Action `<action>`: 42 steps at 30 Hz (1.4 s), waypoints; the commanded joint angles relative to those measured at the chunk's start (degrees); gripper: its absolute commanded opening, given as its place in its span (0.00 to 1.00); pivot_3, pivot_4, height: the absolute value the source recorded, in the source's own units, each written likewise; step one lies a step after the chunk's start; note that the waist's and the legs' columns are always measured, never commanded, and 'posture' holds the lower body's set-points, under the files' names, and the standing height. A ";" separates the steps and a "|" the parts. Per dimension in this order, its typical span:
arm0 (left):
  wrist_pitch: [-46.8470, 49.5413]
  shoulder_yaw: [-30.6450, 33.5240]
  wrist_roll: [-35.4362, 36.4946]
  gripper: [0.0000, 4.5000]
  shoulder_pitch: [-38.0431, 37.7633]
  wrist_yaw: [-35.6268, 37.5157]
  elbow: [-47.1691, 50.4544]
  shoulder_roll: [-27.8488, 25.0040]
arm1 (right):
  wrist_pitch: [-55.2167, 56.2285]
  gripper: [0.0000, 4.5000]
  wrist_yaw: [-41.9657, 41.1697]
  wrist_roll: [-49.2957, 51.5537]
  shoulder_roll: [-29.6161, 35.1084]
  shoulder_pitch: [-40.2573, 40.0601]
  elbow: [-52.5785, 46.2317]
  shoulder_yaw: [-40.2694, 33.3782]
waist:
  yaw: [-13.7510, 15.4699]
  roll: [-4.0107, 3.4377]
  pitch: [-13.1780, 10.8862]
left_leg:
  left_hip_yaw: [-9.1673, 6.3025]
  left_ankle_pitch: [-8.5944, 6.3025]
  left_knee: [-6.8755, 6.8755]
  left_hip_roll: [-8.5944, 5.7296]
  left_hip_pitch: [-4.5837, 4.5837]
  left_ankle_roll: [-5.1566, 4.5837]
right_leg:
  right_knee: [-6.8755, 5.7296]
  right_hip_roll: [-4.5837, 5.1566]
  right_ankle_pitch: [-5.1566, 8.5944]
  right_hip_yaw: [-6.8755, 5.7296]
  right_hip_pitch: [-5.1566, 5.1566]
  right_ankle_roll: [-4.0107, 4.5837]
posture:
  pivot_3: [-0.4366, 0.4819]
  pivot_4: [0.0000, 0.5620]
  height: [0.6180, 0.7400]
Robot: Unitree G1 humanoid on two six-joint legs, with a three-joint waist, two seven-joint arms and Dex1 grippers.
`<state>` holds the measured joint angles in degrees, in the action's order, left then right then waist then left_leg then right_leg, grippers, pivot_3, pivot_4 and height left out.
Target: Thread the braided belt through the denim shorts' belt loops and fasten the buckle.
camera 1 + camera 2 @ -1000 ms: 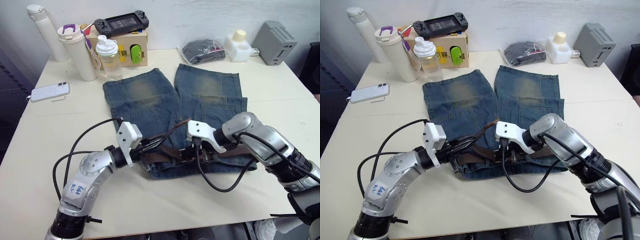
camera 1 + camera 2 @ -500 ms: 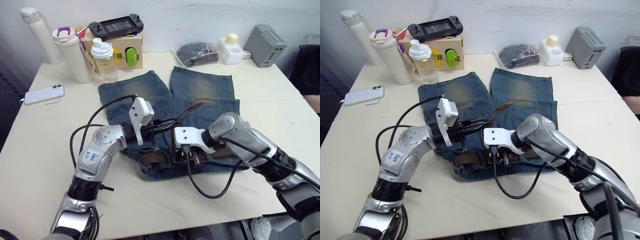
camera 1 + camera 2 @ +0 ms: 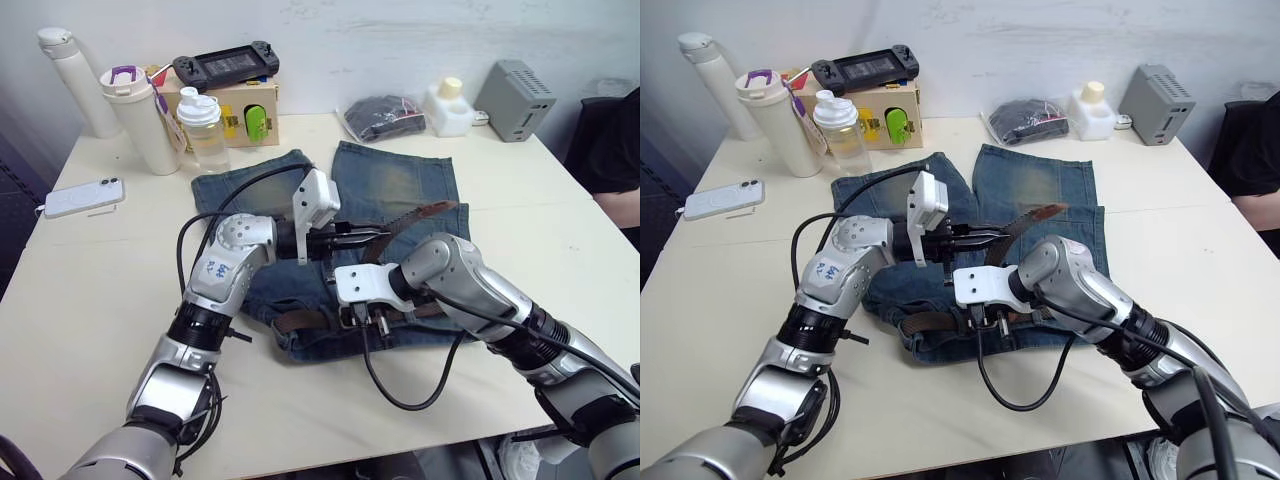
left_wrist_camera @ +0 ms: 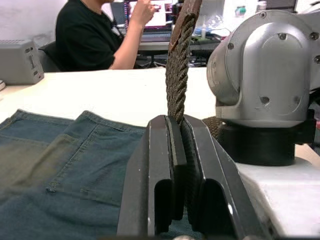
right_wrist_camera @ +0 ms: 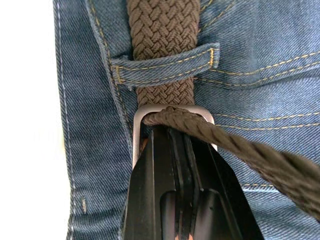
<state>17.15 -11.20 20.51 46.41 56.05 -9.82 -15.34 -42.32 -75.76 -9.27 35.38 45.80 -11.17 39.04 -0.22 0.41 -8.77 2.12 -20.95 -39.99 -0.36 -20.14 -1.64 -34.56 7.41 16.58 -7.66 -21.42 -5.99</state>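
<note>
1 prong hidden | right end effector (image 5: pixel 175 137) covers buckle (image 5: pixel 172 112) centre

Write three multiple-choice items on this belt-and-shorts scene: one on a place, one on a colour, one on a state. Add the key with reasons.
1. Where does the phone lie on the table?
A. on the robot's left side
B. on the shorts
C. beside the grey box

2. What colour is the buckle?
A. gold
B. silver
C. black

3. What is the left gripper doing?
A. hanging open
B. shut on the braided belt
C. shut on a bottle

Key: 1 A, it lies near the table's left edge. 2 B, the right wrist view shows a silver frame below a belt loop of the denim shorts. 3 B, its fingers clamp the woven strap.
</note>
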 commanded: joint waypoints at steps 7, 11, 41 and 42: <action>-9.63 3.04 1.05 0.00 16.56 4.27 -5.37 7.12 | 1.78 0.03 -5.11 -4.32 -4.15 -10.31 7.70 15.94 | 0.02 0.06 0.38 | -0.07 -0.03 -0.01 0.01 0.06 0.04 | 0.05 0.01 0.01 -0.06 0.11 0.03 | 0.48 0.27 0.59; -11.02 2.99 0.60 0.00 18.76 5.69 -7.41 9.71 | 2.84 0.03 -6.52 -6.10 -5.42 -10.72 9.06 15.59 | -0.20 -0.12 0.48 | -0.04 -0.05 0.03 0.01 0.07 0.06 | 0.05 0.00 0.01 -0.02 0.09 0.03 | 0.48 0.27 0.59; -11.31 8.10 -5.02 0.00 14.57 -1.27 -6.83 7.76 | -1.71 0.03 -4.00 -7.94 -8.88 -15.26 5.03 0.59 | -0.18 -0.35 0.72 | -0.11 -0.11 0.03 0.02 0.14 0.08 | 0.27 0.11 0.03 0.01 0.13 0.05 | 0.48 0.27 0.59; -10.98 8.12 -5.97 0.00 12.12 -1.69 -5.44 5.54 | -3.20 0.03 -2.75 -7.40 -9.11 -15.72 3.33 -1.92 | -0.47 -0.43 0.67 | -0.09 -0.12 0.07 0.05 0.12 0.10 | 0.24 0.09 0.05 0.04 0.07 0.09 | 0.48 0.27 0.59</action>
<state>9.42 -9.10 12.82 56.75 58.70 -23.94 -8.95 -41.63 -79.10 -19.34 27.88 37.74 -12.01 30.09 -0.70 -0.02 -8.10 2.03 -21.07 -39.88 -0.31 -20.03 -1.53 -34.40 7.50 16.66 -7.61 -21.41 -5.84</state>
